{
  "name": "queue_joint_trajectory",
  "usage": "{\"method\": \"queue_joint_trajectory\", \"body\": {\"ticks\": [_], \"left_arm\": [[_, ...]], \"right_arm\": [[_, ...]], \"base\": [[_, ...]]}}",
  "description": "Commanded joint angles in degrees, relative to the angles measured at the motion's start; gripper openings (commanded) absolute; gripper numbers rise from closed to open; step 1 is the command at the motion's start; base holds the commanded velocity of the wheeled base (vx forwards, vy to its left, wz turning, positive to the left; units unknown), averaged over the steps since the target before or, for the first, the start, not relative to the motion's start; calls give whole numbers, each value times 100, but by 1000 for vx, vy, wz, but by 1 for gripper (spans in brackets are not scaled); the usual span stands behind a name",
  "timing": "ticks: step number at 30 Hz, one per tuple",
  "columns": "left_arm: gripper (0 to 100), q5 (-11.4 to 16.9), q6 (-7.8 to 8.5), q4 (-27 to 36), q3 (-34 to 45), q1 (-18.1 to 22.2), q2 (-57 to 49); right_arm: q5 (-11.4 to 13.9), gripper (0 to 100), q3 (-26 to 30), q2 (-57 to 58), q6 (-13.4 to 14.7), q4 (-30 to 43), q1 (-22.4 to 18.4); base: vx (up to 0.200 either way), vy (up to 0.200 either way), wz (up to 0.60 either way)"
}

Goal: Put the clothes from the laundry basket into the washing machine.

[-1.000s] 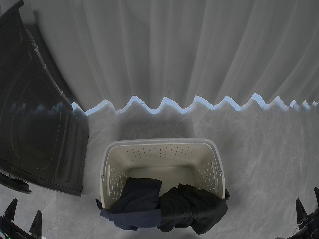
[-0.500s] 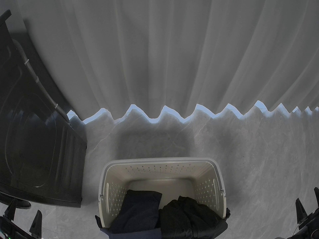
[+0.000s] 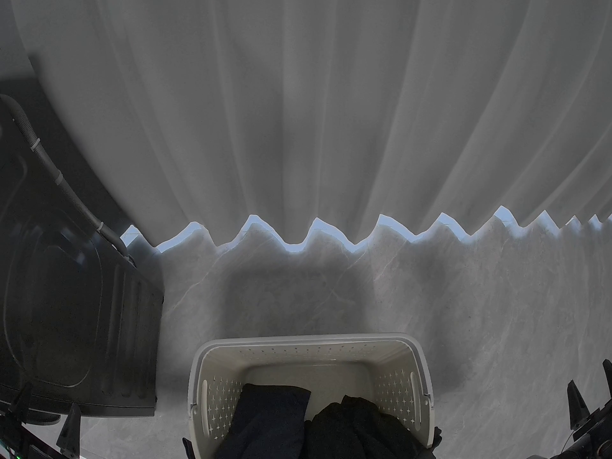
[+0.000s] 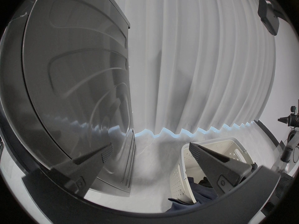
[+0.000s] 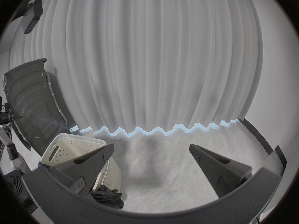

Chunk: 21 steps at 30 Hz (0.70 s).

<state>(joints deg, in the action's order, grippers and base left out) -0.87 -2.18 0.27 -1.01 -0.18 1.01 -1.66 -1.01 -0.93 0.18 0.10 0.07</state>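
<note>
A white laundry basket [image 3: 306, 342] stands on the floor at the bottom centre of the head view. It holds a dark navy garment [image 3: 268, 422] and a black garment [image 3: 360, 428] that hangs over the near rim. The dark washing machine [image 3: 64, 301] stands to the basket's left. My left gripper [image 3: 48, 403] is low at the left near the machine, open and empty [image 4: 150, 145]. My right gripper [image 3: 590, 377] is low at the right, apart from the basket, open and empty [image 5: 151, 147]. The left wrist view has the machine [image 4: 78, 78] and the basket [image 4: 215, 142]. The right wrist view has the basket [image 5: 71, 143].
A white pleated curtain [image 3: 319, 97] hangs behind the basket down to the grey marble floor [image 3: 497, 301]. A grey hose [image 3: 57, 180] runs along the machine's panel. Open floor lies right of the basket.
The whole head picture has shifted, so the camera moved: basket and machine now sit lower and the clothes are partly cut off. Both grippers keep their places and stay open.
</note>
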Motion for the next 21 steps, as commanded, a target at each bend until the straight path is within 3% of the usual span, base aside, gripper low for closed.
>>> {"method": "queue_joint_trajectory", "body": {"ticks": [1,21], "left_arm": [[100,-1,-2,0,92,-8,-92],[100,-1,-2,0,92,-8,-92]], "right_arm": [[-1,100,92,93,-1,-1,1],[-1,100,92,93,-1,-1,1]], "base": [[0,0,0],[0,0,0]]}}
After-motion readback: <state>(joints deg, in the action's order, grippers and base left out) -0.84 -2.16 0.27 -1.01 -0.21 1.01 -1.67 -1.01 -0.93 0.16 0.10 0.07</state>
